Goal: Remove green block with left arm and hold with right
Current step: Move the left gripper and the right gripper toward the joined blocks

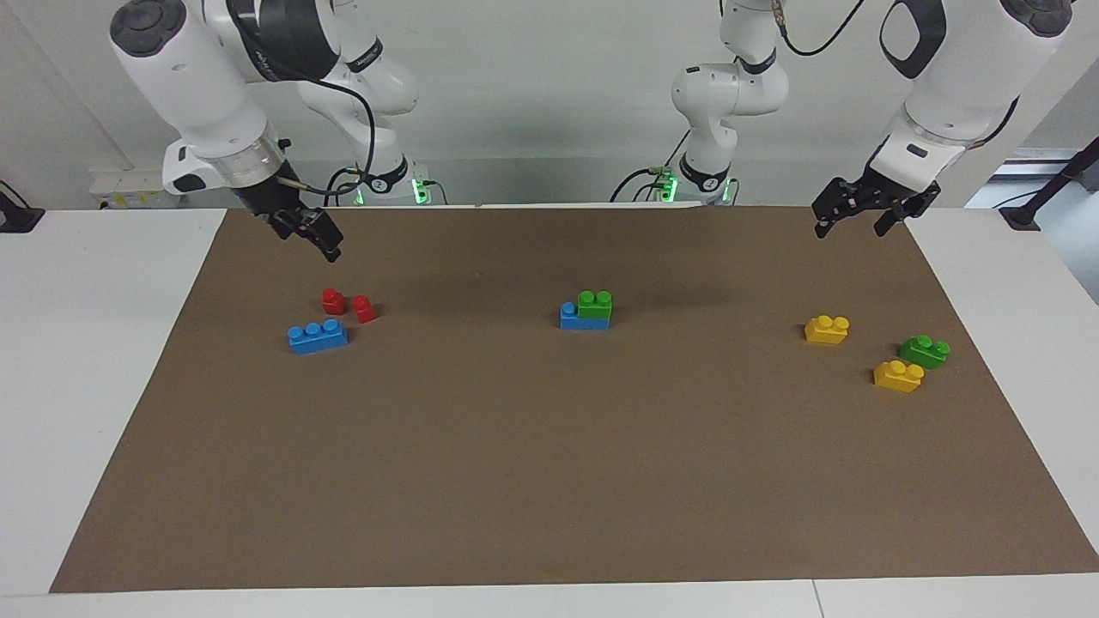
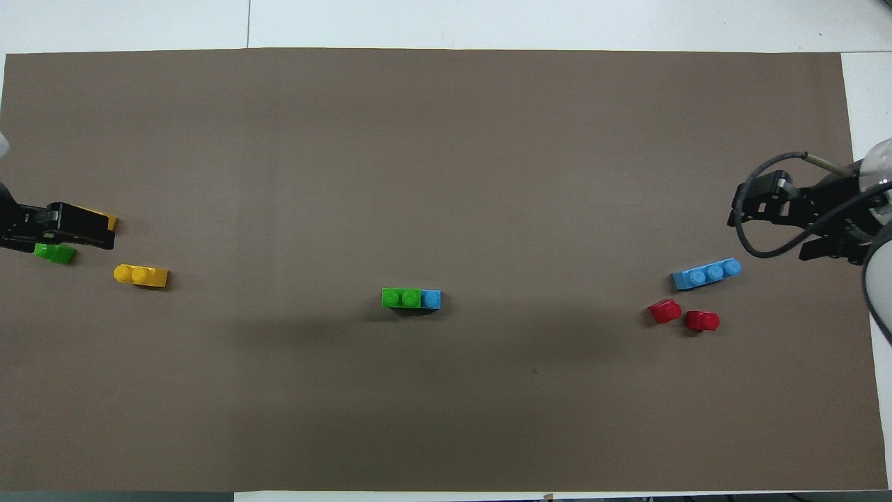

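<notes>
A green block [image 1: 594, 305] sits on one end of a blue brick [image 1: 570, 318] at the middle of the brown mat; it also shows in the overhead view [image 2: 401, 298]. A second green block [image 1: 925, 351] lies loose toward the left arm's end. My left gripper [image 1: 848, 225] is open and empty, up in the air over the mat's edge at that end; in the overhead view this gripper [image 2: 104, 233] partly covers the loose green block [image 2: 56, 254]. My right gripper [image 1: 313, 236] is open and empty, raised over the mat close to the red blocks.
Two red blocks [image 1: 334, 300] [image 1: 365, 308] and a blue three-stud brick [image 1: 318, 336] lie toward the right arm's end. Two yellow bricks [image 1: 827, 329] [image 1: 898, 376] lie beside the loose green block. The brown mat [image 1: 549, 481] covers most of the white table.
</notes>
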Tool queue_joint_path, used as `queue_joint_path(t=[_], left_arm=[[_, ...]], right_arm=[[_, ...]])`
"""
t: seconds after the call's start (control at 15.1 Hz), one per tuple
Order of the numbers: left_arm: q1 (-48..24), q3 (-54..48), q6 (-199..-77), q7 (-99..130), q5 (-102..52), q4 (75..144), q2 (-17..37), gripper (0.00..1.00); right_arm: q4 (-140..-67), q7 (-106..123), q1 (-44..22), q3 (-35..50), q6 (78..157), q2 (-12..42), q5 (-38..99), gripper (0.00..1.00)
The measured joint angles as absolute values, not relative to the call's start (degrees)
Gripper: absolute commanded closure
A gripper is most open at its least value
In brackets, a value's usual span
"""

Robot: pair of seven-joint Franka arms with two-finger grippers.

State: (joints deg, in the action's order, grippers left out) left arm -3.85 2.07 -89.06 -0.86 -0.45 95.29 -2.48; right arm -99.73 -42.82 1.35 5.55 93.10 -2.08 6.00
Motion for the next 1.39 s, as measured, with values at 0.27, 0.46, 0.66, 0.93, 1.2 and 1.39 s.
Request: queue_joint_path(t=[0.27, 0.46, 0.66, 0.93, 1.2, 1.39], left_arm=[[-3.8, 2.1, -89.1, -0.8, -0.4, 95.7, -2.6, 0.00], [-3.9, 2.0, -89.1, 0.0, -0.4, 96.6, -2.9, 0.00], [-4.3, 1.7, -89.5, 4.6, -0.5, 98.2, -3.7, 0.00], [-6.6, 1.3, -90.8, 11.2, -0.6, 100.6, -4.7, 0.00], [-7.8, 1.2, -91.2, 19.1, -2.4, 101.4, -5.3, 0.00], [-10.5, 1.2, -95.0, 28.7, -3.1, 104.5, -6.5, 0.00]], right_arm=[[-103.9, -61.8, -1.7, 5.6, 96.7, -2.6, 11.6, 0.00], [-106.2, -70.7, -2.5, 5.7, 98.2, -2.7, 15.0, 0.00], [-108.2, -73.9, -2.6, 5.6, 100.1, -2.7, 16.8, 0.00], [-109.9, -81.3, -5.2, 5.7, 102.7, -2.7, 19.0, 0.00], [-111.7, -87.8, -8.5, 5.8, 107.2, -2.6, 21.3, 0.00], [-112.6, -93.0, -10.5, 5.7, 110.1, -2.2, 22.7, 0.00]])
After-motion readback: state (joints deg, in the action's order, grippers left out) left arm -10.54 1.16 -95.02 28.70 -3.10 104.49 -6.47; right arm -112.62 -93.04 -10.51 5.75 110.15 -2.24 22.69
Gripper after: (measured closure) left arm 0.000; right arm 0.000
